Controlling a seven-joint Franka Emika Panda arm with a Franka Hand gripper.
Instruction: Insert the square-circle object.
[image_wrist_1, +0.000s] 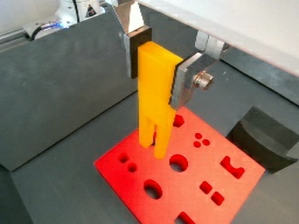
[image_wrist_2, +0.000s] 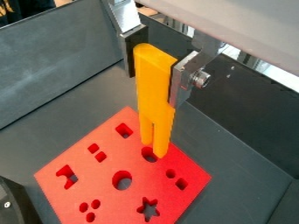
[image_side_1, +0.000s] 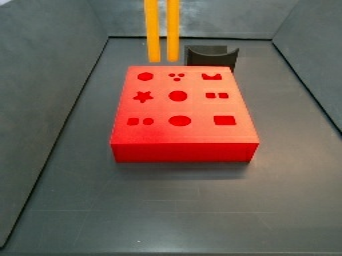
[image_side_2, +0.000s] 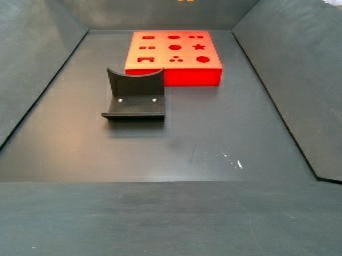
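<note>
My gripper (image_wrist_1: 156, 66) is shut on the top of the square-circle object (image_wrist_1: 156, 101), a tall orange-yellow piece with two long prongs pointing down. It shows the same way in both wrist views, with the gripper (image_wrist_2: 156, 66) on the piece (image_wrist_2: 155, 101). The prong tips hang over the red block (image_wrist_2: 117, 175) with shaped holes, near a round hole (image_wrist_2: 151, 154) at one edge. In a side view only the two prongs (image_side_1: 160, 30) show, their tips just above the far edge of the red block (image_side_1: 181, 115); the gripper is out of frame there.
The dark fixture (image_side_1: 211, 55) stands on the floor just behind the red block, seen also in a wrist view (image_wrist_1: 267, 140) and in a side view (image_side_2: 134, 97). Dark bin walls (image_wrist_1: 59, 79) slope up around the floor. The red block (image_side_2: 174, 55) lies at the far end.
</note>
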